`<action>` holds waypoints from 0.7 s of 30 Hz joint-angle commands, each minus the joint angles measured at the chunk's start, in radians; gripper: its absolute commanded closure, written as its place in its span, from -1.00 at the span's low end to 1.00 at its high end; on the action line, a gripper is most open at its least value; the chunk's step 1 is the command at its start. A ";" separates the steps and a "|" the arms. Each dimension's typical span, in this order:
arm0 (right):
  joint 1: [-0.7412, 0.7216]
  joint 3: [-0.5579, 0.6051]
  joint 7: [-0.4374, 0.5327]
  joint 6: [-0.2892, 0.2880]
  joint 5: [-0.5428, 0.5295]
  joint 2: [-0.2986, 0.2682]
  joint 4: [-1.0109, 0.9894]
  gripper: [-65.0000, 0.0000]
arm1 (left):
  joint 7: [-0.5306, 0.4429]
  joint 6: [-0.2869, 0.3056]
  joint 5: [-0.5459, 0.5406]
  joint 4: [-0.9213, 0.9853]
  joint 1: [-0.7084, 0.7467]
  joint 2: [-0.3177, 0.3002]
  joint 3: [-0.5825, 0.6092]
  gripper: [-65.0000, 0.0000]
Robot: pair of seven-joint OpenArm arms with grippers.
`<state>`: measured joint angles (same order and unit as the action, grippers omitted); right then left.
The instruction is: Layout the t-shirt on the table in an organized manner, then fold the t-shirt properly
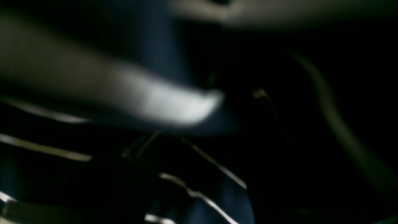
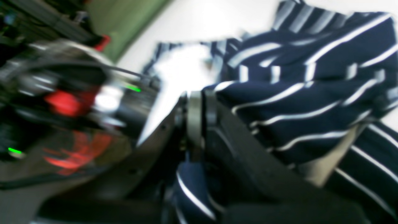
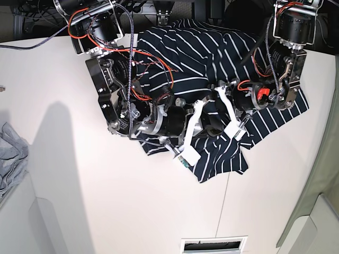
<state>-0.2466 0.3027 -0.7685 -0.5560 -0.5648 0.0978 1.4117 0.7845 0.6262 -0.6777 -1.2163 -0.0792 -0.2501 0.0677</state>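
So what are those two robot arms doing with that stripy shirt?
Both arms are bent down over the t-shirt, which lies crumpled on the table, not spread flat yet. The right gripper is shut, with striped cloth bunched against it, though a real grip is hard to see. The left gripper sits low over the shirt's middle. No folding has begun.

Dark navy cloth t-shirt (image 3: 212, 47) — thin white stripes, upper centre; smooth cream tabletop (image 3: 63, 180); plain grey garment (image 3: 10, 153) — left edge.
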 commanded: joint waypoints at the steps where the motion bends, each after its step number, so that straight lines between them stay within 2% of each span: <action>1: -0.021 0.004 0.011 -0.017 -0.059 0.023 0.037 1.00 | -0.030 -0.013 0.003 0.001 -0.036 0.005 -0.003 0.41; 4: 0.008 0.032 -0.051 -0.017 -0.083 0.037 0.082 1.00 | -0.049 -0.039 0.036 0.056 -0.093 0.018 -0.003 0.41; 9: 0.128 0.105 -0.048 -0.022 -0.077 0.014 0.151 1.00 | -0.048 -0.039 0.013 0.147 -0.186 0.015 -0.003 0.41; 16: 0.245 0.134 -0.040 -0.024 0.025 0.013 0.171 1.00 | -0.039 -0.039 -0.039 0.159 -0.240 0.008 -0.004 0.41; 17: 0.248 0.134 -0.042 -0.024 0.042 0.013 0.171 0.84 | -0.040 -0.038 -0.056 0.159 -0.240 0.002 -0.004 0.41; 19: 0.244 0.133 -0.043 -0.024 0.064 0.013 0.175 0.32 | -0.039 -0.036 -0.101 0.159 -0.240 -0.020 -0.004 0.41; 20: 0.243 0.132 -0.036 -0.024 0.071 0.013 0.184 0.16 | -0.035 -0.028 -0.120 0.159 -0.239 -0.030 -0.004 0.41; 21: 0.242 0.128 -0.026 -0.024 0.080 0.013 0.199 0.09 | -0.025 -0.014 -0.136 0.159 -0.239 -0.040 -0.004 0.41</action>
<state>0.0048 0.4282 -0.8192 -0.5690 -0.4568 0.0971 1.5898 0.7746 0.5995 -0.7898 -1.0412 -0.2886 -0.2821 0.0681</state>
